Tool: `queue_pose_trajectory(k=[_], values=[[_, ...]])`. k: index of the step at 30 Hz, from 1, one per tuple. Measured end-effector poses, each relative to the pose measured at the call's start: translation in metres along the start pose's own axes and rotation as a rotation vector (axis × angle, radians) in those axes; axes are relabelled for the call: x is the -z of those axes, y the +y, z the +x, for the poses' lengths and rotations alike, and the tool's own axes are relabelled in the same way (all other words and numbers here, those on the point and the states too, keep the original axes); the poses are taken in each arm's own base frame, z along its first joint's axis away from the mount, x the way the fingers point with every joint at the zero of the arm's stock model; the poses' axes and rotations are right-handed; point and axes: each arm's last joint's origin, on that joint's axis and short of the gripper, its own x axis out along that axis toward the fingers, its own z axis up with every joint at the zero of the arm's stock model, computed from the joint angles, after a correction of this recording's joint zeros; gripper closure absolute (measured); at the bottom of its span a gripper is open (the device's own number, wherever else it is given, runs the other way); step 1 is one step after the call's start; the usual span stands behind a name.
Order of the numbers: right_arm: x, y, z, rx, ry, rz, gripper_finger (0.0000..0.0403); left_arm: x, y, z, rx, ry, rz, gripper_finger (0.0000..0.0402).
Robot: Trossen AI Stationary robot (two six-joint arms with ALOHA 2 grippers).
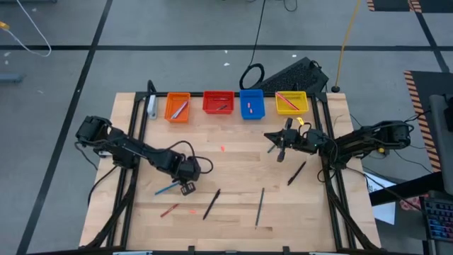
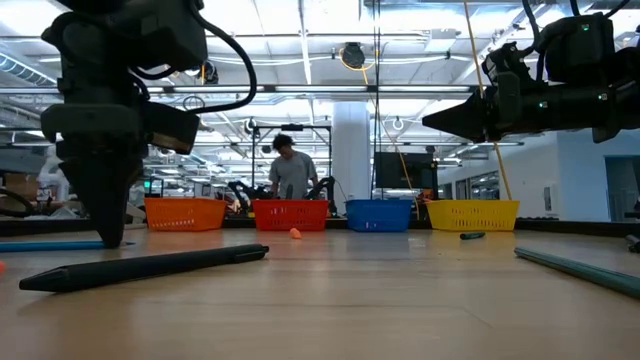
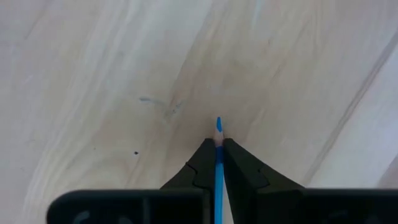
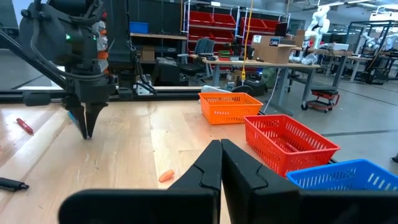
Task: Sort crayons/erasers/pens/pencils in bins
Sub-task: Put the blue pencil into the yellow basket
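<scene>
My left gripper point(image 1: 187, 187) points down at the near left of the table, shut on a blue pencil point(image 1: 168, 188) with a sharpened tip. My right gripper point(image 1: 270, 139) hovers shut and empty above the table in front of the blue bin point(image 1: 251, 104) and the yellow bin point(image 1: 291, 103); its shut fingers point(image 4: 221, 149) point toward the table's left. The orange bin point(image 1: 178, 108) and the red bin point(image 1: 218, 103) stand in the same row at the far edge. Loose on the wood lie dark sticks point(image 1: 211, 204), point(image 1: 260, 207), point(image 1: 296, 172), a red crayon point(image 1: 169, 210) and a small eraser point(image 1: 222, 149). My left gripper pinches the blue pencil between its two fingers just behind the sharpened tip point(image 3: 218, 127), which sticks out past them. The fingers come from above, pointing down, one on each side of the shaft. The pencil point(image 2: 50, 244) lies level at table height, its length reaching toward the table's left.
A second small reddish bit point(image 1: 192, 211) lies near the crayon. A dark stick point(image 2: 140, 268) lies close to the low camera. A grey object point(image 1: 151, 104) sits left of the orange bin. Bare wood spans the table's middle. A person point(image 2: 290, 170) stands beyond the table's far edge.
</scene>
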Motion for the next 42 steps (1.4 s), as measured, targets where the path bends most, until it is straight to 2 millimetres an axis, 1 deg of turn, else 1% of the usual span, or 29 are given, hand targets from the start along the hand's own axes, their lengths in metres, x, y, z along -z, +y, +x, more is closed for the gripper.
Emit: queue_pose_trajectory(k=[11,24,28,33,42], values=[[0.0,0.0,0.0,0.0,0.002,0.0,0.0403,-0.007,0.007,-0.001,0.018,0.005,-0.038,0.0384],[0.0,0.0,0.0,0.0,0.004,0.0,0.0403,-0.012,0.011,-0.001,0.028,-0.005,-0.005,0.0384],[0.0,0.0,0.0,0.0,0.004,0.0,0.0403,-0.022,0.012,-0.002,0.071,-0.076,0.016,0.0384],[0.0,0.0,0.0,0.0,0.004,0.0,0.0403,-0.04,0.017,-0.004,0.115,-0.186,0.048,0.0384],[0.0,0.0,0.0,0.0,0.004,-0.001,0.0403,-0.08,0.031,-0.009,0.179,-0.473,0.131,0.0383]])
